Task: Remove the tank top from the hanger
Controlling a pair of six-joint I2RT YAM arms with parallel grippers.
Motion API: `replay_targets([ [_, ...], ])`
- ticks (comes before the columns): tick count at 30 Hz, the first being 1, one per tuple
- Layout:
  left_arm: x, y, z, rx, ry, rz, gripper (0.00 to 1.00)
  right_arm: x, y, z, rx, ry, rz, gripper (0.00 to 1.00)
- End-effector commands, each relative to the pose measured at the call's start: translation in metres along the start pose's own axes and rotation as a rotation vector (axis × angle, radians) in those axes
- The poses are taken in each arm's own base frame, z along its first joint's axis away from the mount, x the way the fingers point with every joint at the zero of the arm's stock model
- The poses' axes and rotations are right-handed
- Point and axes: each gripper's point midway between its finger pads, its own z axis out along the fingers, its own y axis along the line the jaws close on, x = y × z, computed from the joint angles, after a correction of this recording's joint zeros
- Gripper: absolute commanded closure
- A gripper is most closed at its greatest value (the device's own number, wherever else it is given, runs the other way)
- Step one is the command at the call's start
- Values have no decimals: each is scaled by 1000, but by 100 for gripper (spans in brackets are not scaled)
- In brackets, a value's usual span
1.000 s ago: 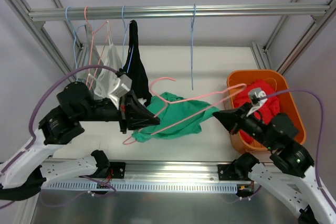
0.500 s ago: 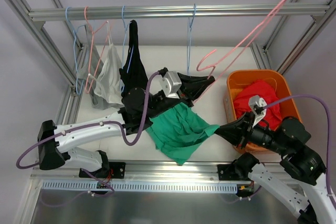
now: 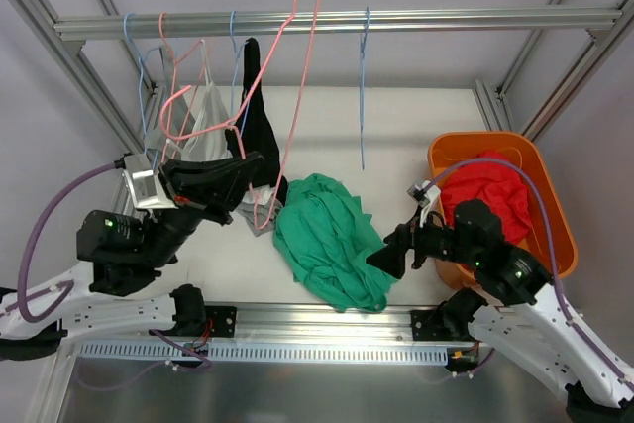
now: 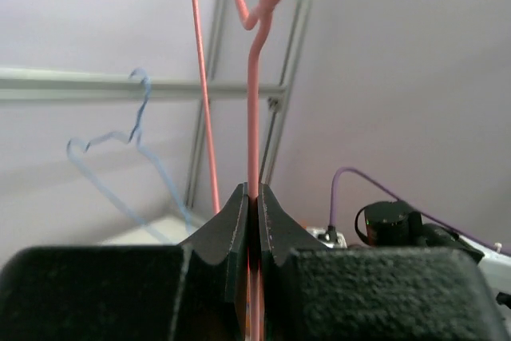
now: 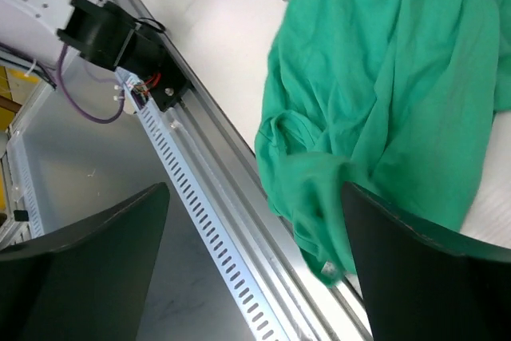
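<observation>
The green tank top [image 3: 327, 240] lies in a loose heap on the white table near its front edge, free of the hanger. My left gripper [image 3: 248, 173] is shut on the pink wire hanger [image 3: 298, 96], which stands up bare with one end of its body by the top rail. In the left wrist view the jaws [image 4: 252, 197] pinch the pink hanger wire [image 4: 253, 117]. My right gripper [image 3: 381, 263] hovers open at the heap's right edge. In the right wrist view the tank top [image 5: 383, 117] lies beyond my wide-open right gripper [image 5: 255, 189], with nothing held.
On the top rail [image 3: 446, 20] hang blue hangers [image 3: 364, 86], a grey-white garment [image 3: 203, 126] and a black garment [image 3: 260, 136] at the left. An orange bin [image 3: 485, 138] with red cloth [image 3: 490, 190] stands at the right. A slotted aluminium rail [image 5: 215, 229] runs along the table's front edge.
The left arm swung the pink hanger from the right side up and over to the left. The right gripper opened and let go of the tank top, which dropped into a heap.
</observation>
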Motion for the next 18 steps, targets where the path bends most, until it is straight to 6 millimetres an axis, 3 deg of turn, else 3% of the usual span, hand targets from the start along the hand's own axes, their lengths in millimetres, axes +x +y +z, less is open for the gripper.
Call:
replay_targets([
  [1, 80, 35, -40, -203, 336, -16, 100, -19, -6, 11, 28, -52, -26, 4],
  [6, 129, 46, -81, -301, 565, -70, 100, -28, -26, 9, 145, -90, -43, 0],
  [11, 161, 47, -101, -366, 708, -119, 100, -31, -28, 3, 177, -90, -45, 1],
  [13, 171, 49, -98, -399, 737, -106, 100, -30, -28, 1, 178, -92, -46, 0],
  [14, 157, 53, -85, -436, 698, -91, 100, -30, -28, 0, 179, -94, -46, 1],
  [16, 161, 59, -61, -492, 727, -5, 100, -30, -30, 0, 188, -100, -44, 1],
  [17, 129, 63, -35, -527, 672, 5, 100, -31, -30, 0, 192, -101, -42, 0],
  [18, 144, 67, -17, -550, 719, 69, 100, -32, -31, 0, 195, -105, -41, 0],
])
